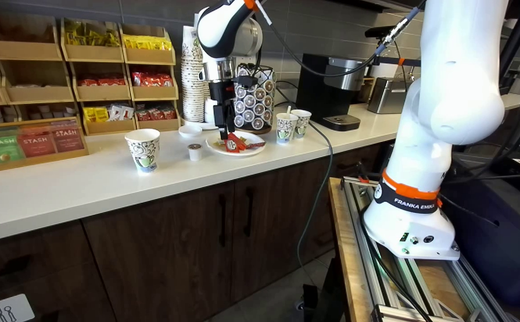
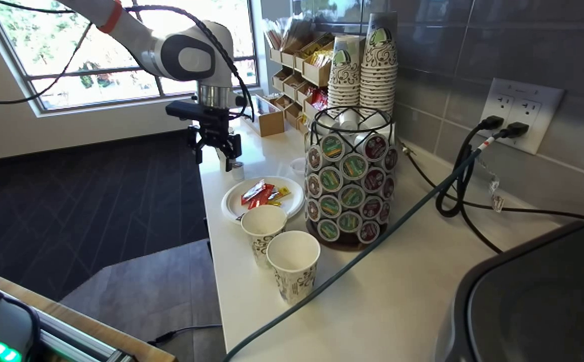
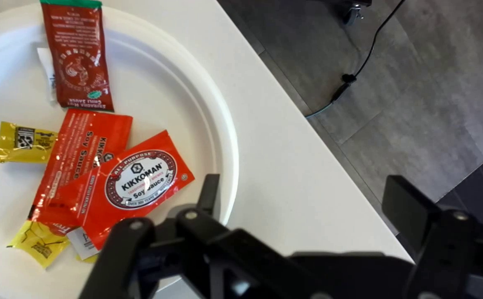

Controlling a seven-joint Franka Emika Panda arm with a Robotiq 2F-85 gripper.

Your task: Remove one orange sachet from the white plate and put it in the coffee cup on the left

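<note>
The pincer (image 3: 308,187) hangs with its fingers spread wide, holding nothing. In the wrist view the edge of the counter (image 3: 283,166) slants through its gap: one finger (image 3: 209,190) shows over the rim of the plate (image 3: 225,141), the other (image 3: 407,203) past the counter, against the floor (image 3: 403,99). Between them is a bare strip of counter. In an exterior view a pod (image 1: 194,152) and a dish (image 1: 190,131) stand near the pincer on the side towards the cup (image 1: 143,150), which is upright and well apart from it, with bare counter from the pod onward. Behind the pincer rises the pod rack (image 1: 255,100); on the side away from the cup are two more cups (image 1: 285,128).

The orange sachet (image 3: 133,189) lies on the plate, left of the pincer in the wrist view: flat, glossy, with a white oval label reading Kikkoman soy sauce. It overlaps a second sachet (image 3: 85,149), farther from the pincer, as are a darker chilli packet (image 3: 79,58) and yellow packets (image 3: 27,143).

The pincer covers part of the plate in that view, and the plate also runs out of view on the side away from the pincer. The upper sachet hides part of the second. In an exterior view the fingertips (image 1: 222,129) line up with the sachets, so contact cannot be told there.
</note>
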